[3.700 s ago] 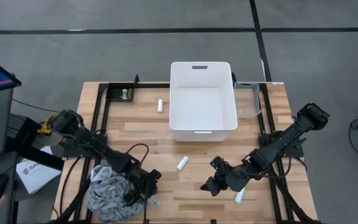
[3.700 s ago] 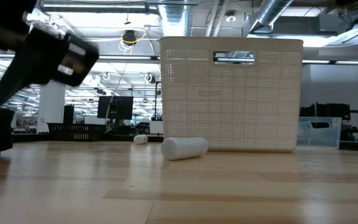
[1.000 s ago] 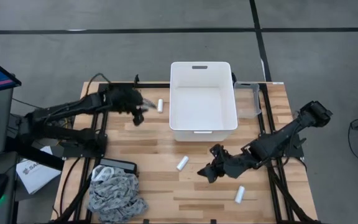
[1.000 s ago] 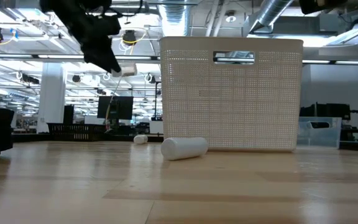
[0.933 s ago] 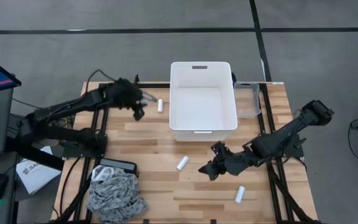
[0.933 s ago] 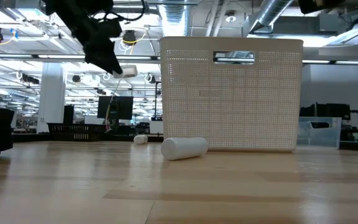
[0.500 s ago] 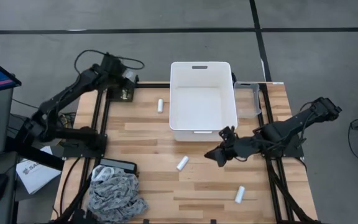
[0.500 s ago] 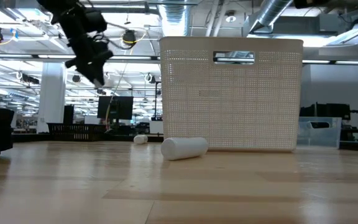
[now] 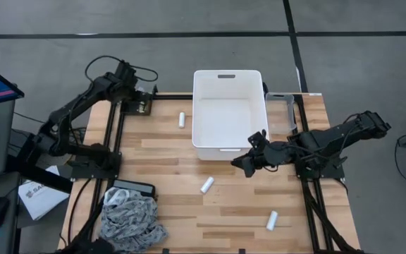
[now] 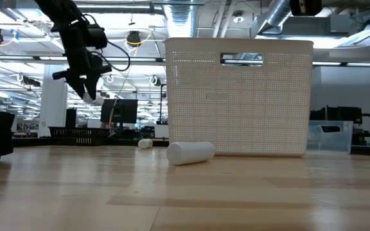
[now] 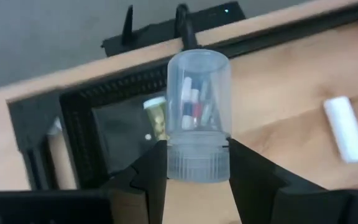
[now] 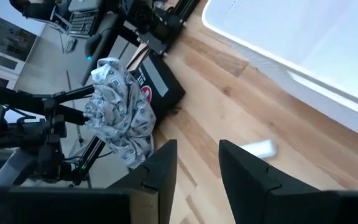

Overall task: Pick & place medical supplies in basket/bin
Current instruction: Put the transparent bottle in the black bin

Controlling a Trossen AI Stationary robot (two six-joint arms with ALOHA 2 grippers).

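Observation:
My left gripper [image 9: 131,86] is high over the table's far left corner, shut on a small clear vial [image 11: 197,112] with tiny items inside; it also shows in the low view [image 10: 87,90]. My right gripper [image 9: 248,160] is open and empty, just off the near wall of the deep white tub [image 9: 230,113]. Three white gauze rolls lie on their sides on the table: one left of the tub [image 9: 182,118], one in front of it [image 9: 206,185], one near the front edge [image 9: 271,220]. The grey patterned cloth [image 9: 129,222] lies bunched at the near left corner. My left gripper pinches the vial's wider ribbed end [image 11: 197,163] between its two fingers [image 11: 157,171], one on each side. The fingers point down from above. The vial sticks out past the fingertips, lifted clear above the black frame at the table's corner.
A small clear bin [image 9: 280,113] stands against the tub's right side. A black pouch [image 9: 134,189] lies beside the cloth. A small yellowish bottle with a whitish cap sits in the black frame under the vial. Bare wood lies between the rolls.
My left gripper has carried the vial from beside the cloth at the near left toward the table's far left corner and has turned to point down. My right gripper has gone toward the far edge, up to the tub's near wall.

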